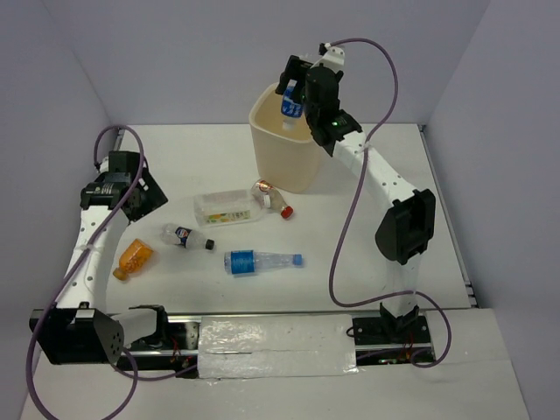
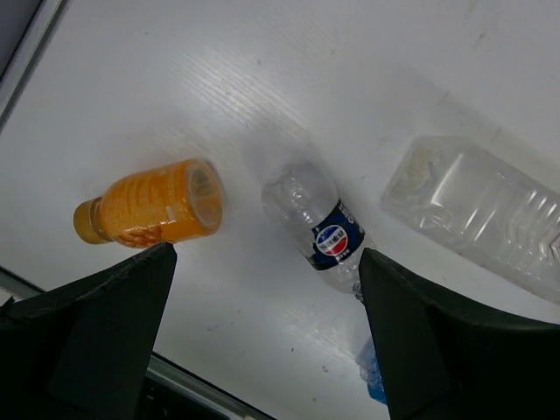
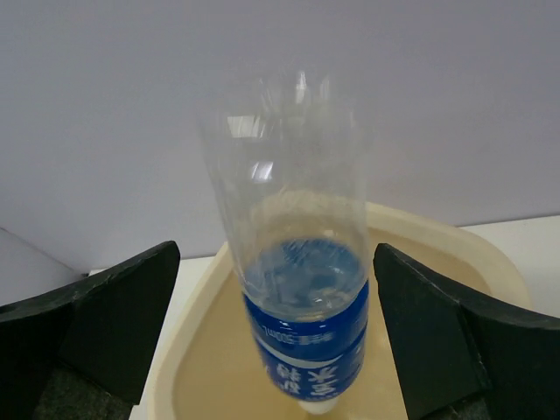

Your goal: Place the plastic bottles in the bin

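Observation:
My right gripper (image 1: 294,87) is above the cream bin (image 1: 284,162), open. A clear blue-labelled bottle (image 1: 291,107) hangs cap down between its fingers over the bin's mouth. In the right wrist view this bottle (image 3: 302,262) has gaps to both fingers, with the bin's rim (image 3: 437,229) behind it. My left gripper (image 1: 144,197) is open and empty above the table (image 2: 267,289). Below it lie an orange bottle (image 2: 153,206), a dark-labelled clear bottle (image 2: 319,223) and a clear boxy bottle (image 2: 477,210).
On the table lie the orange bottle (image 1: 133,258), the dark-labelled bottle (image 1: 185,236), a blue-labelled bottle with a blue cap (image 1: 258,261), the boxy bottle (image 1: 227,207) and a crushed red-capped bottle (image 1: 273,198) by the bin's foot. Walls close in on three sides.

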